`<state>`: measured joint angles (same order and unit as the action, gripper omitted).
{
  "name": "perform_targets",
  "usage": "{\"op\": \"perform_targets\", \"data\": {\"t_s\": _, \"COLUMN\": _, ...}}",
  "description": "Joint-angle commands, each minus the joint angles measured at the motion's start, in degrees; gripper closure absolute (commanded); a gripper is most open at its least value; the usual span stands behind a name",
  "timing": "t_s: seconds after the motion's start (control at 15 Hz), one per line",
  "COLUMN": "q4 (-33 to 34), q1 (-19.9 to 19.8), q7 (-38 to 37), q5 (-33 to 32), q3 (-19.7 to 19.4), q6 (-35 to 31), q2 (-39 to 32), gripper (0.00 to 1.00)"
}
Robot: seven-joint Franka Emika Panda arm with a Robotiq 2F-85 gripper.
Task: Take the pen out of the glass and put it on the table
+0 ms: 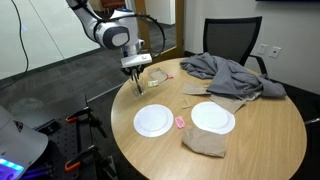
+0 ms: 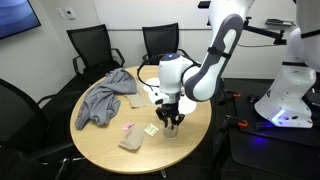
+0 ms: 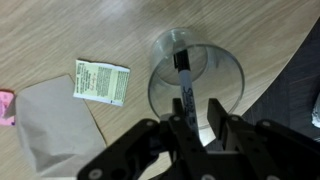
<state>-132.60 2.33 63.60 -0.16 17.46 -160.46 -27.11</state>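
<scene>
Two black fingers of the pincer come in from 6 o'clock in the wrist view. They stand a little spread, one on each side of the pen, ready to squeeze it; I do not think they pinch it yet. The pen is inside the glass, its tip toward 12 o'clock, and the glass wall props it up. The glass stands on the table, at 3 o'clock from a small paper packet, so there is bare wood close by to lay the pen on.
</scene>
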Motion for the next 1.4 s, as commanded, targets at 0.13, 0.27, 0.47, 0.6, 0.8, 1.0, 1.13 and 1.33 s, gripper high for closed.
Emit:
{"op": "perform_targets", "data": {"t_s": 0.13, "q4": 0.26, "q1": -2.15, "q7": -0.2, "q5": -0.52, "q3": 1.49, "q6": 1.45, "q2": 0.15, "gripper": 1.0}}
{"op": "perform_targets", "data": {"t_s": 0.27, "q4": -0.64, "q1": -2.29, "q7": -0.45, "q5": -0.48, "q3": 1.49, "q6": 1.09, "q2": 1.19, "gripper": 0.97}}
{"op": "perform_targets", "data": {"t_s": 0.47, "q4": -2.51, "q1": -2.65, "q7": -1.08, "q5": -0.21, "q3": 1.65, "q6": 0.5, "q2": 3.91, "gripper": 0.97}}
{"op": "perform_targets", "data": {"t_s": 0.6, "q4": -3.93, "q1": -3.63, "q7": -0.25, "q5": 0.57, "q3": 2.71, "q6": -0.16, "q2": 6.24, "gripper": 0.97}}
{"op": "perform_targets", "data": {"t_s": 0.8, "q4": -5.76, "q1": -5.75, "q7": 0.77, "q5": 3.67, "q3": 5.43, "q6": 0.1, "q2": 10.47, "gripper": 0.97}}
{"op": "perform_targets", "data": {"t_s": 1.0, "q4": -7.69, "q1": -6.96, "q7": 1.25, "q5": 8.65, "q3": 7.55, "q6": 0.64, "q2": 16.24, "gripper": 0.97}}
{"op": "perform_targets", "data": {"t_s": 1.13, "q4": -8.36, "q1": -6.31, "q7": 0.89, "q5": 11.63, "q3": 7.0, "q6": 1.19, "q2": 20.13, "gripper": 0.97}}
{"op": "perform_targets", "data": {"t_s": 1.33, "q4": -8.26, "q1": -3.25, "q7": -3.4, "q5": 11.19, "q3": 2.52, "q6": 3.01, "q2": 25.13, "gripper": 0.97}}
